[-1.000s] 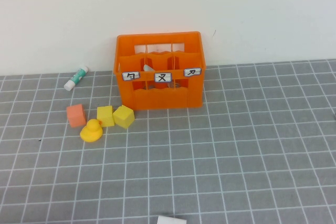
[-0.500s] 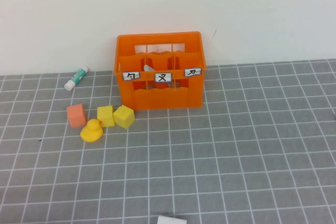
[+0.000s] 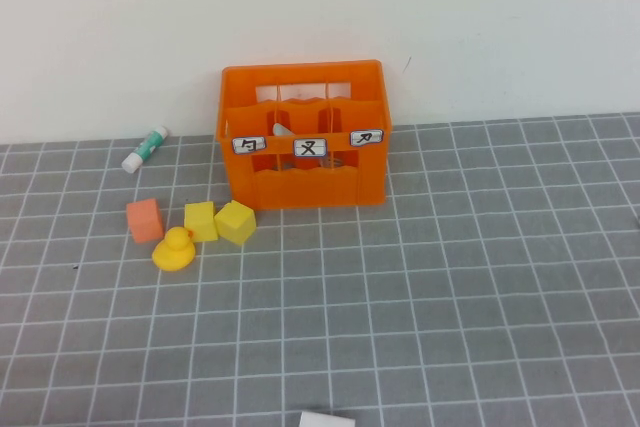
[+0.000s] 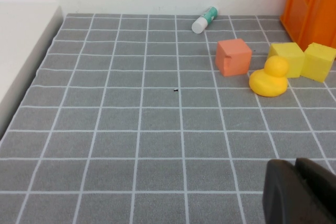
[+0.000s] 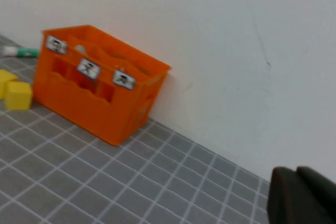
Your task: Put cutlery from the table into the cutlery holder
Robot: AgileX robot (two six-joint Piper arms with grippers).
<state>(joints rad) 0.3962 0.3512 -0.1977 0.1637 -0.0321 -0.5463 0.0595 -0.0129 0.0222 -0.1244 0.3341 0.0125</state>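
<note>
The orange cutlery holder stands on the grey gridded table against the back wall; it also shows in the right wrist view. A light grey piece of the fork pokes up inside a compartment behind the left and middle labels. No cutlery lies on the table. Neither gripper shows in the high view. My left gripper is shut and empty, well above the table near side of the toys. My right gripper is shut and empty, well to the right of the holder.
A white tube with a green cap lies by the wall left of the holder. An orange cube, two yellow cubes and a yellow duck sit at the holder's front left. A white object shows at the near edge.
</note>
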